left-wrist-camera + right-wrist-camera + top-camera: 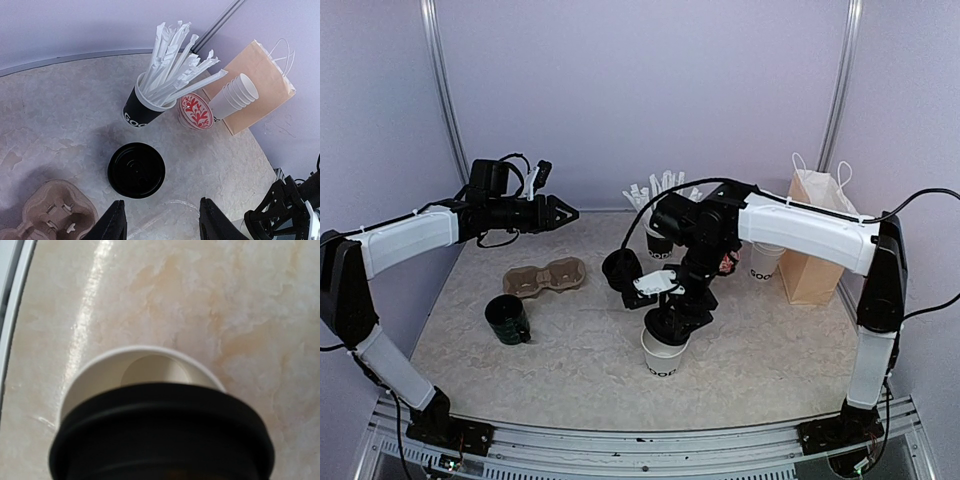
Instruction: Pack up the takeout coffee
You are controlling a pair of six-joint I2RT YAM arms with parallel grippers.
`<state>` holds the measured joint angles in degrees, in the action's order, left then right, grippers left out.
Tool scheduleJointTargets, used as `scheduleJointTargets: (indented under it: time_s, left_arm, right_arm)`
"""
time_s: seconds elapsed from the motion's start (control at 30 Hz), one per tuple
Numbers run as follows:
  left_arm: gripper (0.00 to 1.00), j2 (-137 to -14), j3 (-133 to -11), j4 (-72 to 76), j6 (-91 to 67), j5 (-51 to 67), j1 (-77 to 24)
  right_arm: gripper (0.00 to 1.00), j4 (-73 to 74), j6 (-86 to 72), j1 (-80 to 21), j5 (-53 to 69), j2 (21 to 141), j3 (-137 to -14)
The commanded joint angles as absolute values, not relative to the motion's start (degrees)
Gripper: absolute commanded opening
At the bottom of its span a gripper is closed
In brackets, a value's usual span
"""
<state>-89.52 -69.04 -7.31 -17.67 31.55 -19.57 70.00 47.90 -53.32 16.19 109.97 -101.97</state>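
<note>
Takeout coffee cup [663, 358] stands open on the worktop [570, 350], right of the cardboard carrier [546, 277] and nearer the arm bases. The right gripper [672, 315] hangs just above it, jaws pinching the black lid [162, 435], which covers only part of the mouth, probably lining up to cap it. The left gripper [162, 225], jaws spread and empty, hovers behind the carrier, out of the way.

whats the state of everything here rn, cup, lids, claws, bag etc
white paper cup with black lettering: upright, empty, lid not seated
flat round black plastic lid: held by right claw just over the cup
left claw: open, raised
more black lids: in an upright stack
brown cardboard cup carrier: both wells empty
tan paper bag: standing upright
dark green glossy mug: upright
</note>
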Motion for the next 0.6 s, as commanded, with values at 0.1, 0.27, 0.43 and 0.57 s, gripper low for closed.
scheduleJointTargets:
  time_s: [0.1, 0.27, 0.43, 0.57]
  left_arm:
    - [0.49, -88.57, -68.90, -6.85, -17.01, 32.73, -19.43]
    - [0.50, -88.80, -69.04, -7.24, -16.97, 32.85, -19.43]
    - [0.50, -89.12, -69.15, -7.52, -17.02, 32.82, -19.43]
    - [0.49, -89.38, -69.21, -7.72, -16.96, 32.94, -19.42]
  right_arm:
    - [0.64, 70.13, 46.90, -55.03, 15.60, 111.31, -100.99]
    - [0.65, 70.10, 46.29, -56.20, 14.32, 111.46, -100.78]
    - [0.66, 70.09, 44.95, -57.39, 12.76, 112.41, -100.85]
    - [0.67, 69.96, 43.92, -58.21, 11.49, 113.25, -100.81]
